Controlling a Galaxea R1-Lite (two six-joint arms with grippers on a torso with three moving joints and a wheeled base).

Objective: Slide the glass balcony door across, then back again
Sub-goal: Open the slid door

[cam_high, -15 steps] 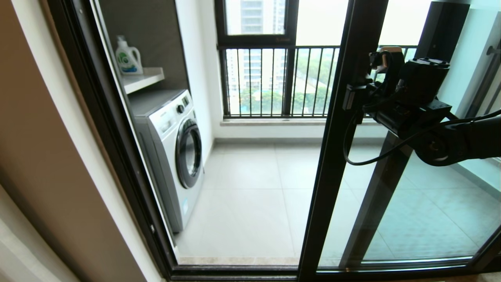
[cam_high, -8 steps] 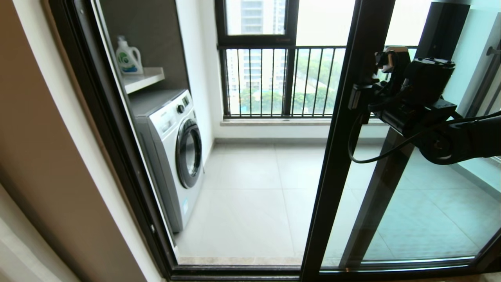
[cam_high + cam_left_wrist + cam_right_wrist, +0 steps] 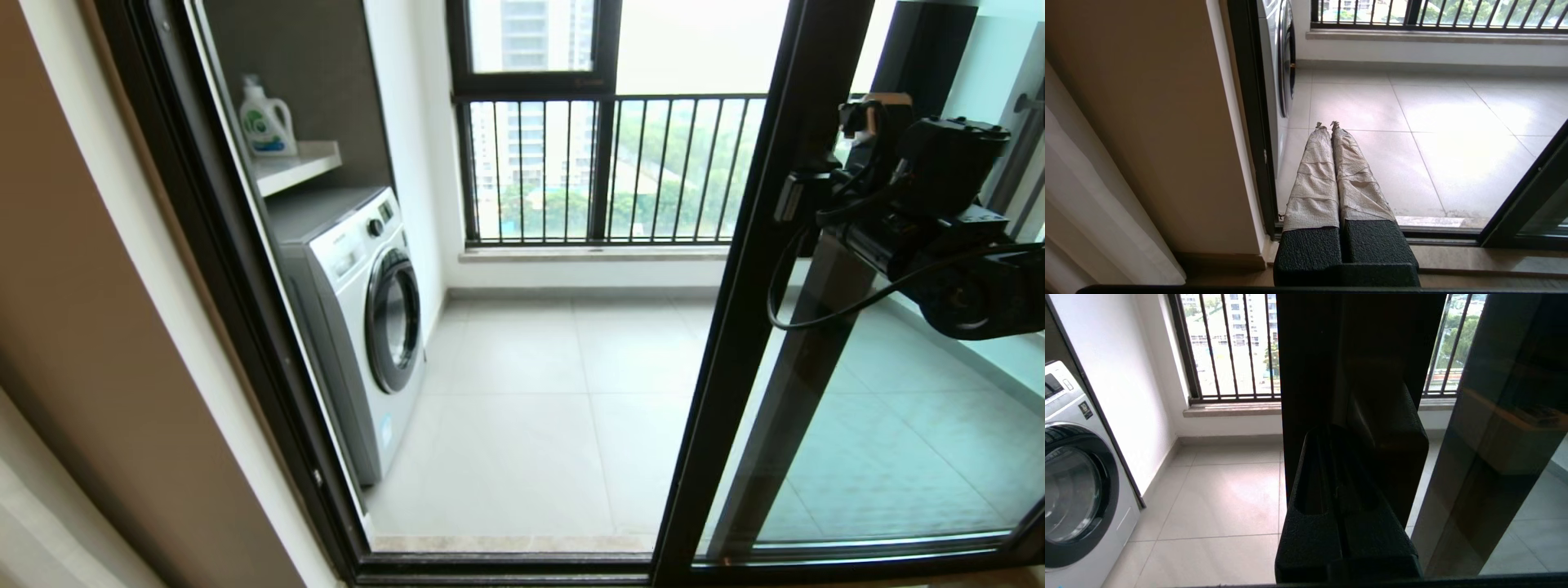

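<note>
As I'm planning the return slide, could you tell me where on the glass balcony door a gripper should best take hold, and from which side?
Grip the glass balcony door at its leading upright, from the room side, where the right gripper now sits. The glass is flat and offers no purchase; that slim upright has an exposed edge facing the open gap, which fingers could likely hook or press. The left gripper is shut, held in the air on the room side of the doorway.

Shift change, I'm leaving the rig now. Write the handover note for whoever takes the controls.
Left end effector: shut, empty, parked in the air in front of the doorway.
Right end effector: against the glass balcony door, on its leading upright at handle height.
Door: doorway largely uncovered; the door has slid toward the robot's right over the last second.
Left to do: finish this stroke, then slide it the other way. The pictures do not show which stroke this is.
</note>
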